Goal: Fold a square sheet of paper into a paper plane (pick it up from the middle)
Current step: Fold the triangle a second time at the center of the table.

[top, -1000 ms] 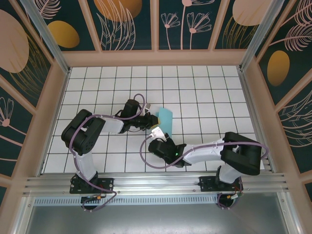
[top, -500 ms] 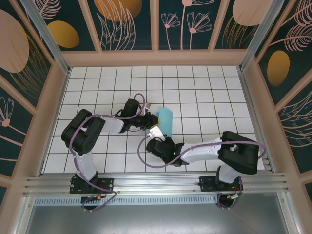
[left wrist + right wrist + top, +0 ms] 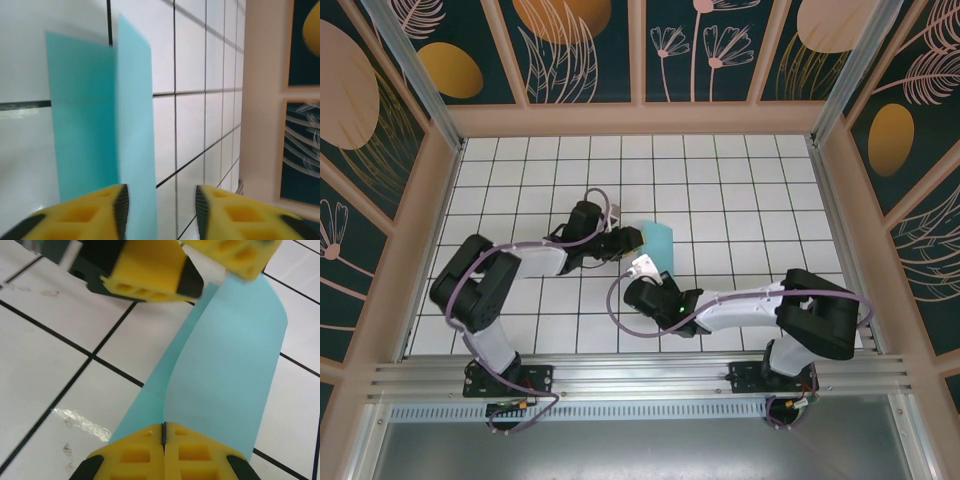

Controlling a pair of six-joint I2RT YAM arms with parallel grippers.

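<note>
The right claw [image 3: 163, 434] was shut tight on the square sheet of paper [image 3: 225, 365]. In its own wrist view, its two yellow fingers [image 3: 135, 457] were pressed together at the bottom middle of the frame. The near end of the blue paper went in between them.

From there the paper ran up and to the right. It was folded over, with a lighter top flap curving up off a darker layer below it. The far end of the paper reached the left claw [image 3: 207, 276] at the top of that frame. That claw's two yellow fingers stood apart, with the paper's end at the gap between them.

In the left wrist view, the left claw [image 3: 161, 202] sat at the bottom of the frame with a wide gap between its fingers. The lighter flap of the paper came down into that gap, close beside the finger on the left of the frame. I could not tell if it touched that finger. The rest of the paper lay in the left half of the frame, over the white worktop [image 3: 200, 125] with its dark lines. A tan wall [image 3: 260, 100] stood on the right.

From above, both claws met near the middle of the worktop. The paper was a small blue shape just right of the left claw and just above the right claw.
</note>
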